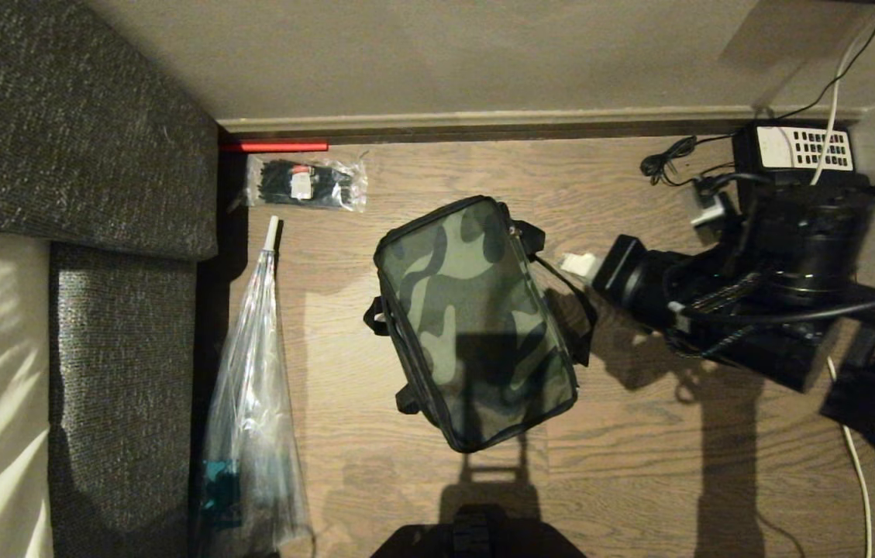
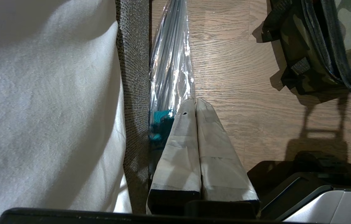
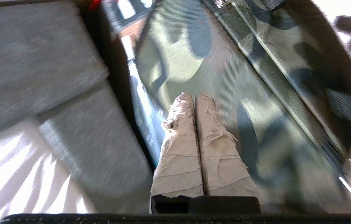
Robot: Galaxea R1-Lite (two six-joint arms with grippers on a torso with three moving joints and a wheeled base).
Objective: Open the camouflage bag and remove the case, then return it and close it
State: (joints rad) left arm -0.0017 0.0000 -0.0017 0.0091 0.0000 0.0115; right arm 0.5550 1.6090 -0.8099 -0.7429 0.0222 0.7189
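Observation:
The camouflage bag [image 1: 476, 322] lies on the wooden floor with its lid down and black straps at its sides. My right gripper [image 1: 575, 266] hangs beside the bag's far right corner, its taped fingers pressed together and holding nothing. In the right wrist view the right gripper [image 3: 194, 95] points across the camouflage bag's top [image 3: 194, 53]. My left gripper [image 2: 195, 101] is shut and empty, high over the floor, with the camouflage bag [image 2: 312, 46] off to one side. The case is out of view.
A grey sofa [image 1: 73, 155] lines the left. A long clear plastic umbrella [image 1: 251, 403] lies along it, and a packet of black ties [image 1: 305, 184] sits near the wall. A black desk phone [image 1: 801, 147] and cables are at the far right.

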